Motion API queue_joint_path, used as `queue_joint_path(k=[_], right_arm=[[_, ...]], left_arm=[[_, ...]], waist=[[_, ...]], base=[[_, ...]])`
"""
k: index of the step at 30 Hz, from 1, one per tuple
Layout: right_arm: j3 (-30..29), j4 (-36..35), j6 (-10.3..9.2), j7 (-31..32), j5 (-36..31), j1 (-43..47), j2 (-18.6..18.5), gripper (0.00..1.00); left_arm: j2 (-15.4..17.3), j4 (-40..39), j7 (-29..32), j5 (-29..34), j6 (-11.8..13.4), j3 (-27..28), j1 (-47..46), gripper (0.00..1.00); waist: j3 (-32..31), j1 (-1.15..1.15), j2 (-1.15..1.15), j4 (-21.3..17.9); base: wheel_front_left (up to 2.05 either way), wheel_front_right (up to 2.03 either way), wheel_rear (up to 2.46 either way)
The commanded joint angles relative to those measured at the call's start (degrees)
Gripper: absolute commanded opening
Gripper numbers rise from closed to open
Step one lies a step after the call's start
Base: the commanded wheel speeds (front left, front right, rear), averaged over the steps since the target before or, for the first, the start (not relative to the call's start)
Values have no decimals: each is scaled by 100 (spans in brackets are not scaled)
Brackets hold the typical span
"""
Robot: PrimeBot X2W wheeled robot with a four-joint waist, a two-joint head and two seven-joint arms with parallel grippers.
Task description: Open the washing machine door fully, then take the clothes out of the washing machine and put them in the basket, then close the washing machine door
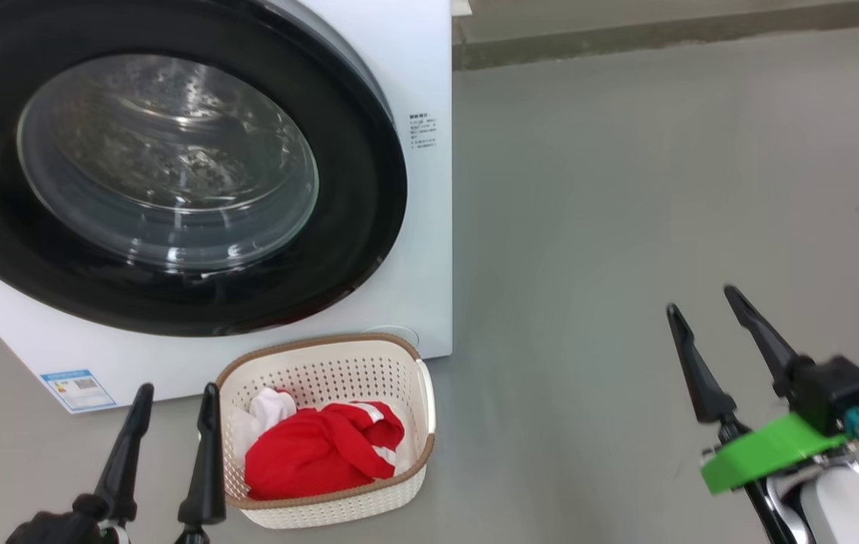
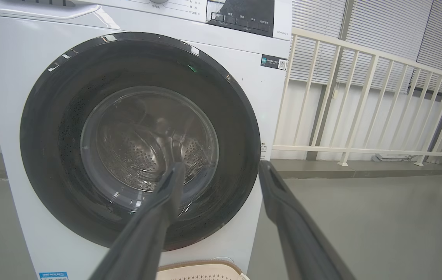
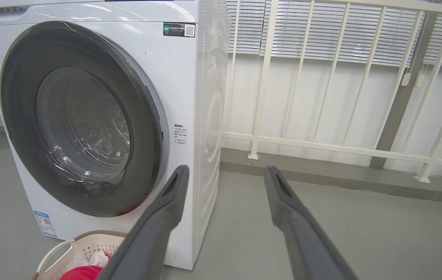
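Blue sticker [image 1: 78,390] on washing machine [image 1: 429,249], illegible

The washer [image 1: 429,242] carries a dark label [image 2: 274,62] with a QR code near its top right corner, a block of print [image 1: 422,130] beside the door [image 1: 357,189], and a blue sticker [image 1: 78,389] with a QR code low on the front. The control panel [image 2: 240,15] shows rows of characters. All of it is too small to read.

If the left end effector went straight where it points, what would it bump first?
Probably the closed washing machine door: the left end effector points straight at it, nothing between, though depth is unclear.
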Motion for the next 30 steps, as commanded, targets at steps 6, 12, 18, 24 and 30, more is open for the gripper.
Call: queue_joint_path(k=[6,12,18,24,30], right_arm=[[-33,-673,-6,-36,-157,548,-85,100],[-40,-921,-6,-36,-230,901,-38,100],[-15,-918,-6,-36,-217,1040,-7,100],[-96,-728,0,1,-195,1175,95,0],[-51,-489,0,33,-61,1292,197,0]], left_arm=[[91,-252,-28,-13,32,270,121,100],[89,-309,-28,-29,66,321,292,100],[100,-322,-28,-67,44,298,338,100],[135,-295,0,139,-1,46,452,0],[38,-21,48,9,-5,24,466,0]], waist=[[-164,0,0,73],[-254,0,0,83],[-298,0,0,108],[-293,0,0,123],[-288,0,0,126]], base=[[0,0,0],[0,0,0],[0,0,0],[0,0,0],[0,0,0]])
